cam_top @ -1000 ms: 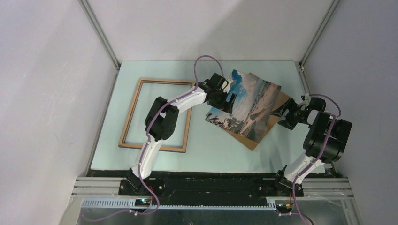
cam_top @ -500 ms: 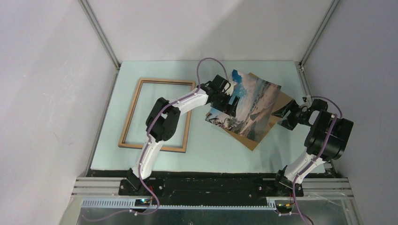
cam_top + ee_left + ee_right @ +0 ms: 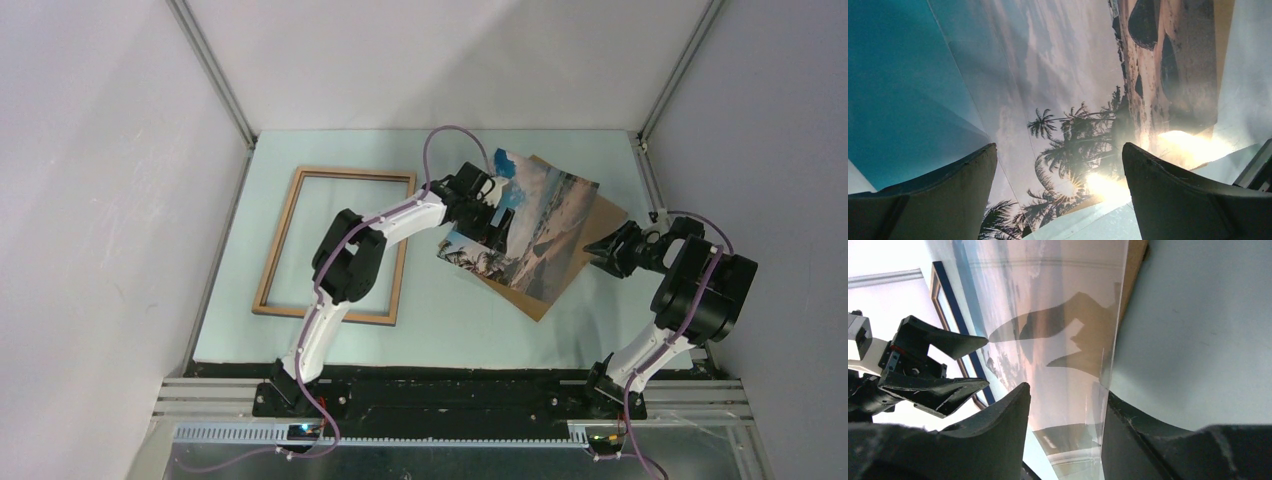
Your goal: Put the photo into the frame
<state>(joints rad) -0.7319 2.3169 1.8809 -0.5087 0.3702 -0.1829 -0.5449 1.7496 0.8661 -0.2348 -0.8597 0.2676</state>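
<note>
The photo (image 3: 535,225), a beach print, lies tilted on a brown backing board (image 3: 603,213) at the table's right middle. The frame (image 3: 281,240), wood-brown side up, lies flat to the left with nothing inside it. My left gripper (image 3: 497,205) hovers over the photo's left part, open wide, with palm trees showing between its fingers (image 3: 1148,190). My right gripper (image 3: 592,254) is at the photo's right edge. In the right wrist view the photo's edge (image 3: 1073,355) runs between the fingers (image 3: 1008,415), which are still apart. The right gripper (image 3: 1066,392) is open.
The backing board's corner (image 3: 535,308) sticks out under the photo toward the near side. The cell's walls close in on both sides, and the right arm's elbow (image 3: 705,290) is near the right wall. The frame's dark blue rail (image 3: 950,295) shows behind the left gripper (image 3: 987,361).
My right gripper has stayed at the photo's right edge and its jaws have narrowed around it. The left gripper has crept slightly right over the photo, still wide open.
</note>
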